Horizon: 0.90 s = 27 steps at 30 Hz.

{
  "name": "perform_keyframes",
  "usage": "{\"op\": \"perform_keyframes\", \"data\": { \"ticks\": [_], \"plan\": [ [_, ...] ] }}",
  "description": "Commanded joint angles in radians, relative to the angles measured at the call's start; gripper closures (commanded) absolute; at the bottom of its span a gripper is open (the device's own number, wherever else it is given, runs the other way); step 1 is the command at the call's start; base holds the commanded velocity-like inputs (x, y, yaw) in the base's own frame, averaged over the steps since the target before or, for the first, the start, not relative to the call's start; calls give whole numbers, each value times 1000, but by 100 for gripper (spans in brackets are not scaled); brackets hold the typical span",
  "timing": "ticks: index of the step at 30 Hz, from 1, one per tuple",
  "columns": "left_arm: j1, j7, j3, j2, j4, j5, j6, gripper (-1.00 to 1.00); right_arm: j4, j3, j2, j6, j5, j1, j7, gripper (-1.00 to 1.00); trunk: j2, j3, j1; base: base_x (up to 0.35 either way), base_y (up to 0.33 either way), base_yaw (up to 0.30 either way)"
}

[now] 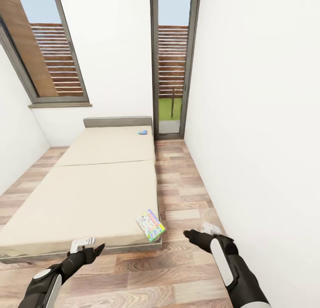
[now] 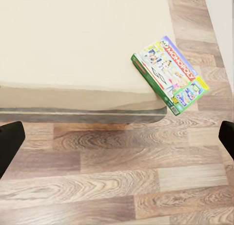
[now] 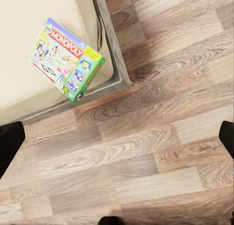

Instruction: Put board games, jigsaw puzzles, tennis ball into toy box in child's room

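Scene: child's room, robot at the foot of the bed [image 1: 89, 183], both arms low over the wood-plank floor [image 1: 178, 272].
Near game: Monopoly board game [image 1: 150, 225] lies flat on the mattress's near right corner, one end jutting past the edge.
Far game: light-blue box [image 1: 142, 132] up by the headboard [image 1: 118, 122], well apart from the robot.
Handling (est.): printed card box, prob. light and stiff, glossy so maybe slick; thin sides. Best hold looks like the overhanging end, pinched top and bottom.
Writing: "MONOPOLY" in white on a red band [image 3: 65, 43]; small word above it reads "MY".
Left gripper [image 1: 91, 245]: fingers spread wide, nothing held.
Right gripper [image 1: 198, 232]: fingers wide apart, empty (box just beside it).
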Motion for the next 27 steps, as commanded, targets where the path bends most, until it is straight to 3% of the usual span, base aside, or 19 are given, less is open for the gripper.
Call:
{"op": "perform_keyframes", "data": {
  "ticks": [1, 4, 7, 19, 24, 27],
  "plan": [
    [-1, -6, 2, 0, -1, 1, 7, -100, 11, -14, 0, 5, -18, -1, 8, -100, -2, -1, 1, 0, 281, -226],
    [-1, -7, 2, 0, -1, 1, 7, -100, 75, -61, -2, 2, -44, -1, 71, -100, -2, 2, 1, 0, 281, -223],
    [-1, -7, 2, 0, -1, 1, 7, -100, 108, -76, -3, -2, -52, -1, 91, -100, -2, 5, 1, 0, 282, -157],
    [-1, -7, 2, 0, -1, 1, 7, -100, 137, -87, -3, -33, -59, -1, 117, -100, -2, 6, 1, 0, 116, -24],
    [-1, -7, 2, 0, -1, 1, 7, -100, 139, -88, -4, -34, -67, -1, 178, -100, -2, 6, 1, 0, 8, -1],
    [-1, -7, 2, 0, -1, 1, 7, -100, 142, -90, -10, -32, -81, -1, 267, -100, -2, 6, 1, 0, 2, 0]
  ]
}}
